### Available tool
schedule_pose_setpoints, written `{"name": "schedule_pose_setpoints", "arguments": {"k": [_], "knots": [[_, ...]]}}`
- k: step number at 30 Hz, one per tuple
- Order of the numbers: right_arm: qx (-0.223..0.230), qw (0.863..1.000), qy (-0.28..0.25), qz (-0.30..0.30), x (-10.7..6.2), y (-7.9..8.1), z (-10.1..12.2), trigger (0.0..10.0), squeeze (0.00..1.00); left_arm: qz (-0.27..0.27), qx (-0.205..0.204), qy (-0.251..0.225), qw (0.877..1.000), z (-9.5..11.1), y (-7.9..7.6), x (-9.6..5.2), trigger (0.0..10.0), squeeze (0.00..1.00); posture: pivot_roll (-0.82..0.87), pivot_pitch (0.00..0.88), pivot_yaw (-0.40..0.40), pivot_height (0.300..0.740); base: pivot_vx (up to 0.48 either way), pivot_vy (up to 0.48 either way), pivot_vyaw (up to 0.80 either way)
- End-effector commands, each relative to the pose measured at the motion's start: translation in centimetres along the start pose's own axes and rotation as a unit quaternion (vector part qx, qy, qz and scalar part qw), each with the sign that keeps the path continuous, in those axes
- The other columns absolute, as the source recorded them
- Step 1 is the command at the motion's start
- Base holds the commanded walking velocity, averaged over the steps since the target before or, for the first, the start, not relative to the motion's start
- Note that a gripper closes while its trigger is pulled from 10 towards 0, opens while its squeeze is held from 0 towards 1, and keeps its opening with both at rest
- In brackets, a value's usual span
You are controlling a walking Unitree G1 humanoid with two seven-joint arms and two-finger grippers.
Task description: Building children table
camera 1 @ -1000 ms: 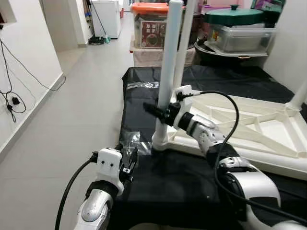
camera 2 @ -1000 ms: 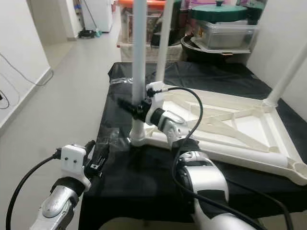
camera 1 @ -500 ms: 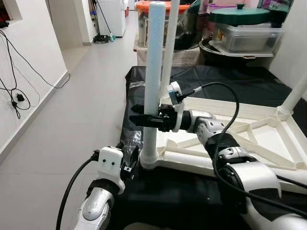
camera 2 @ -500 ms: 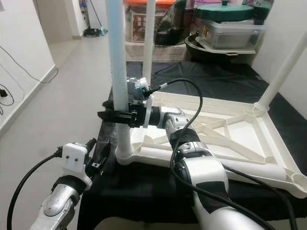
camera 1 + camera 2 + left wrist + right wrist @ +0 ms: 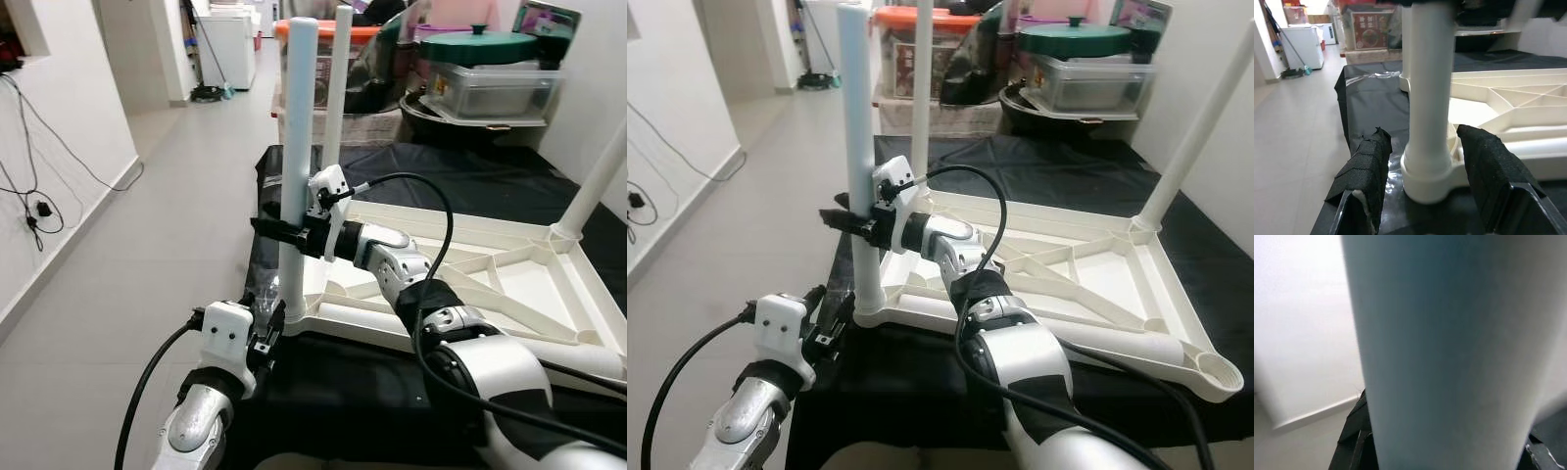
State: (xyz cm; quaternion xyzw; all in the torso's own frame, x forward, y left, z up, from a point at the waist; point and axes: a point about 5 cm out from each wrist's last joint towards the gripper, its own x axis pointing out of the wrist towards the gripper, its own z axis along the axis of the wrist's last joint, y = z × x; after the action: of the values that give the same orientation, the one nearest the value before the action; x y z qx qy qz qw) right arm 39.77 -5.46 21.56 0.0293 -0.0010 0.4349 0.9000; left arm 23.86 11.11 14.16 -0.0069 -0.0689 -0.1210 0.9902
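Nearest the camera, left gripper [image 5: 263,336] sits with fingers apart, short of the leg's socket without touching. Beyond it, right gripper [image 5: 275,232] is clamped mid-height on white leg [image 5: 297,137], upright in the near corner of upturned tabletop [image 5: 549,294]. Risk: side load tilts the leg and unseats it.

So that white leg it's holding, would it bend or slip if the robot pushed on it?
Probably not bend: the white leg looks like a thick, rigid plastic tube, standing straight in its corner socket. It may slip a little, since its surface looks smooth where the right end effector clamps it. The upturned tabletop looks light, so a hard push might shift everything.
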Motion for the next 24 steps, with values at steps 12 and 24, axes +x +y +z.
{"name": "schedule_pose_setpoints", "arguments": {"k": [12,24], "knots": [[0.096,0.836,0.027,-0.54,-5.8,-6.0,-4.2,0.0,0.0,0.003,0.006,0.01,1.0,-0.4,0.3,-0.2,10.0,0.0,0.02,0.0,-0.022,0.74,0.0,0.0,0.0],[0.073,0.912,-0.051,-0.4,-1.8,-2.8,-2.0,10.0,1.0,0.003,0.005,0.012,1.0,-0.5,0.3,-0.3,10.0,0.0,0.02,0.0,-0.023,0.74,0.0,0.0,0.0]]}}
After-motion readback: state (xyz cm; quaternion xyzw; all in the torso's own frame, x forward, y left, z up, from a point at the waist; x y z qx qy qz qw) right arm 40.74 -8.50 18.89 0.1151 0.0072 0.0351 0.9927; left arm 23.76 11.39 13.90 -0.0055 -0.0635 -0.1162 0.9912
